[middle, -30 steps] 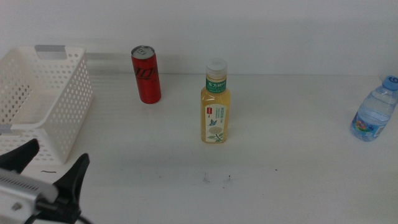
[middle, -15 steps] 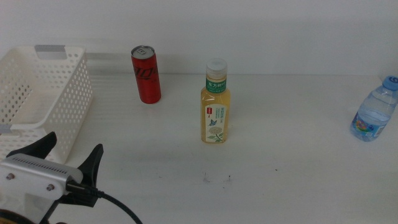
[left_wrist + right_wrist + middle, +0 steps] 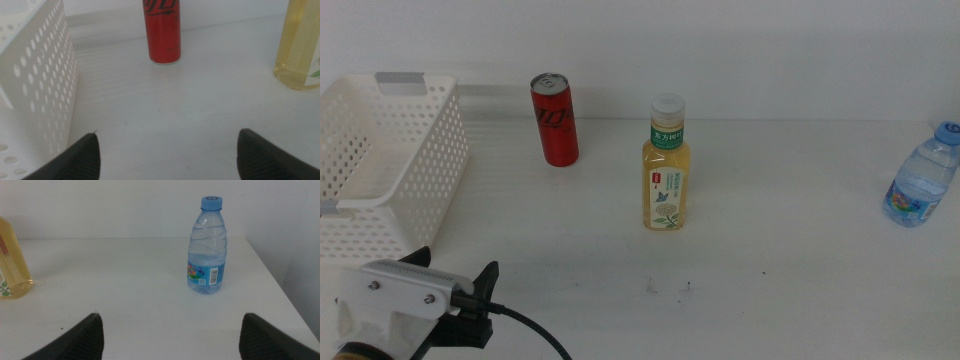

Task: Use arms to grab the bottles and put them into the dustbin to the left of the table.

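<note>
Left gripper is sitting at lower left of the frame over the table, jaws spread wide and holding nothing, just in front of the dustbin, which is occupying the left edge. Right gripper isn't showing in the overhead frame; its wrist camera has its jaws wide apart and empty too, facing the water bottle standing upright at far right. Tea bottle is standing upright mid-frame. Red can is standing furthest back, upper left, near the dustbin's back corner but apart from it.
</note>
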Action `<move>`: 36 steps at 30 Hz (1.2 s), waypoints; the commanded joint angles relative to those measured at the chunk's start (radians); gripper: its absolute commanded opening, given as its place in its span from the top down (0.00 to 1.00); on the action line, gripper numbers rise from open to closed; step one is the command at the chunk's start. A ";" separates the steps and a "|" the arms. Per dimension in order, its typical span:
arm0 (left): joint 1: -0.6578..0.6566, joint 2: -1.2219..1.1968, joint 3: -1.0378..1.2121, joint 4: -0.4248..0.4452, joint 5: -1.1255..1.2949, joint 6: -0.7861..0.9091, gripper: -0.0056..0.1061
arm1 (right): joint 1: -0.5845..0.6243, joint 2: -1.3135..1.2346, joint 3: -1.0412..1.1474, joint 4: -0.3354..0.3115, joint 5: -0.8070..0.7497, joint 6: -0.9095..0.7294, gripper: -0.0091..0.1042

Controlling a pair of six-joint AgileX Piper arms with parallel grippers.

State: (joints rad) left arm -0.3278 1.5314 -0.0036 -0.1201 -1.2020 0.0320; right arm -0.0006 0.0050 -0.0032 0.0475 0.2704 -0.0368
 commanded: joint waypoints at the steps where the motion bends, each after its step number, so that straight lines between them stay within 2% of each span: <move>1: -0.004 0.003 0.004 -0.003 -0.019 -0.013 0.11 | -0.010 -0.005 0.003 -0.008 -0.008 -0.006 0.17; 9: -0.004 0.003 0.004 0.062 -0.019 -0.011 0.11 | -0.010 -0.005 0.003 -0.008 -0.008 -0.006 0.17; 16: -0.004 0.003 -0.003 0.076 -0.019 -0.045 0.11 | -0.010 -0.005 0.003 -0.008 -0.008 -0.006 0.17; 25: -0.001 0.003 -0.147 0.030 0.030 -0.042 0.11 | -0.010 -0.005 0.003 -0.008 -0.008 -0.006 0.17; 31: -0.001 0.019 -0.277 0.033 0.186 -0.007 0.11 | -0.010 -0.005 0.003 -0.008 -0.008 -0.006 0.17; 36: 0.013 0.097 -0.359 0.044 0.189 -0.013 0.11 | -0.010 -0.005 0.003 -0.008 -0.008 -0.006 0.17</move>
State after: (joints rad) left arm -0.3228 1.6085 -0.3404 -0.0793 -1.0170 0.0248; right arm -0.0006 0.0050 -0.0032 0.0475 0.2704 -0.0368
